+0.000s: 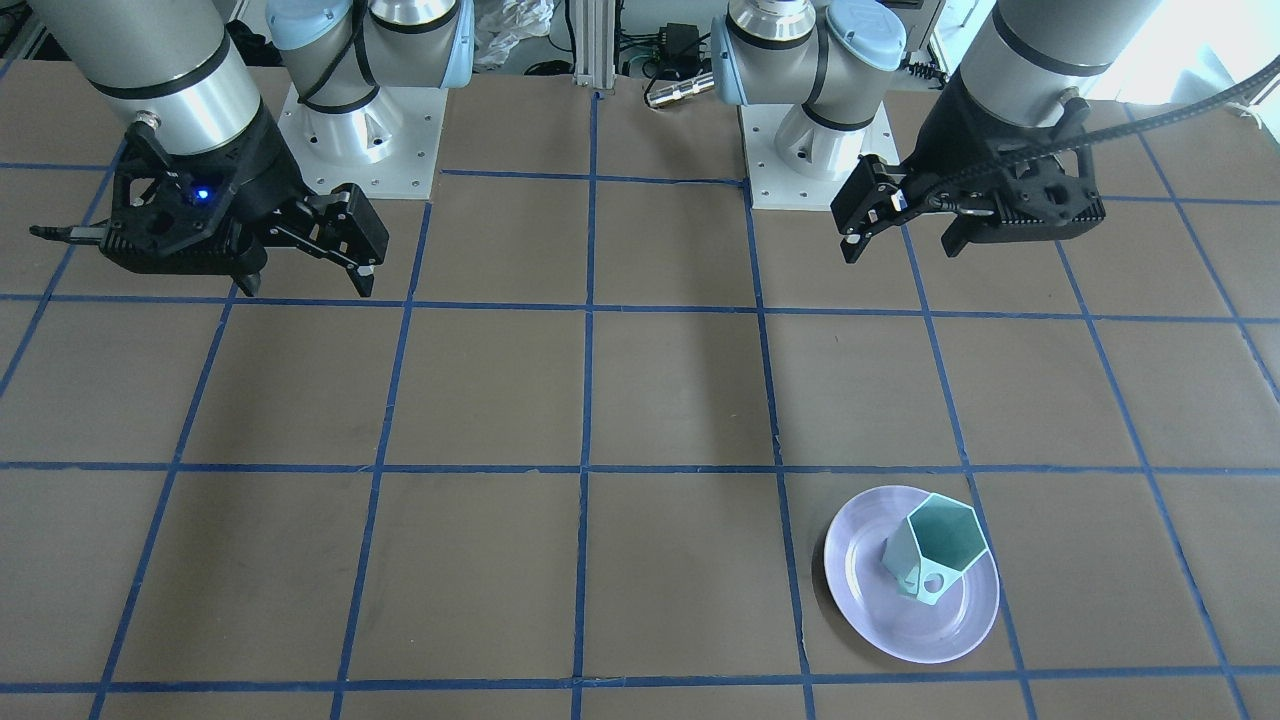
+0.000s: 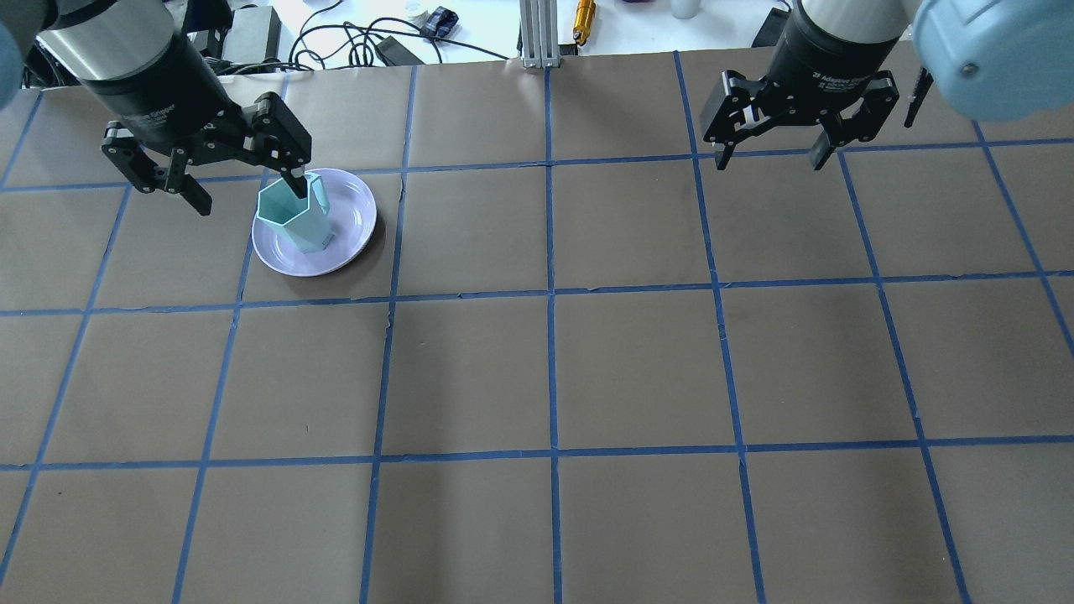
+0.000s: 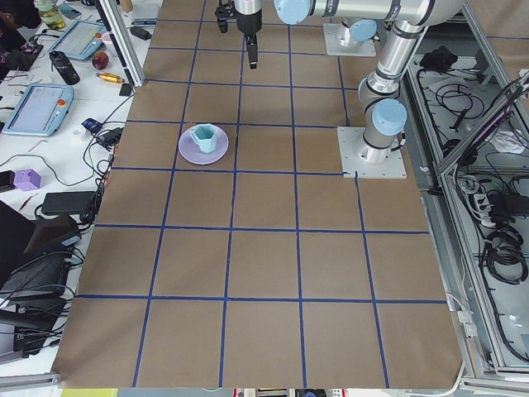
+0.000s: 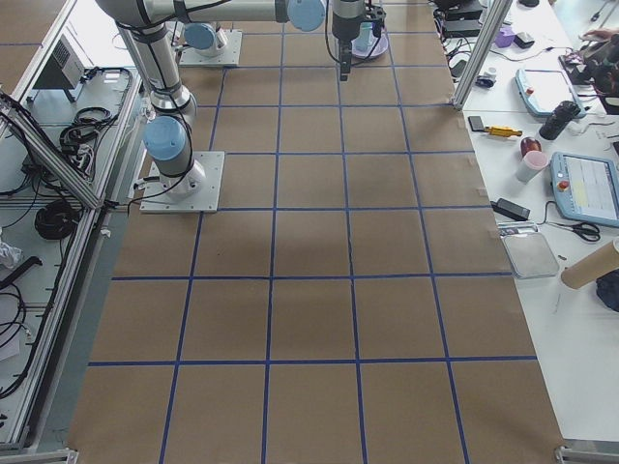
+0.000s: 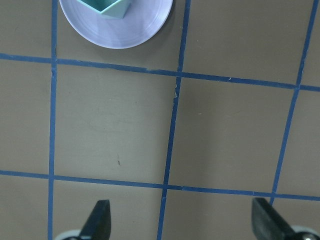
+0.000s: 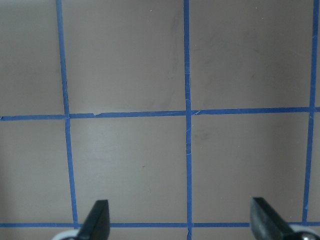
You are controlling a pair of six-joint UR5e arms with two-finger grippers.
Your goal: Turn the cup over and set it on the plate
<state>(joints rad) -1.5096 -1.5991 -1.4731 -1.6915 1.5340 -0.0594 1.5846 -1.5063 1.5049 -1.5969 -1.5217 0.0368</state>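
The pale mint-green cup [image 1: 935,548] stands mouth up on the lavender plate [image 1: 870,610], teal inside showing, handle toward the operators' side. Both also show in the overhead view (cup [image 2: 295,220], plate [image 2: 352,210]) and at the top edge of the left wrist view (cup [image 5: 105,6], plate [image 5: 125,30]). My left gripper [image 1: 900,245] [image 2: 249,197] [image 5: 182,220] is open and empty, raised above the table, apart from the cup on the robot's side of the plate. My right gripper [image 1: 305,285] [image 2: 770,159] [image 6: 181,220] is open and empty, high over bare table.
The brown table has a blue tape grid. The two arm bases [image 1: 360,140] [image 1: 815,150] stand at the robot's edge. A metal post [image 2: 537,33], cables and an orange tool [image 2: 583,17] lie beyond the far edge. Side benches hold tablets and tools [image 3: 37,107].
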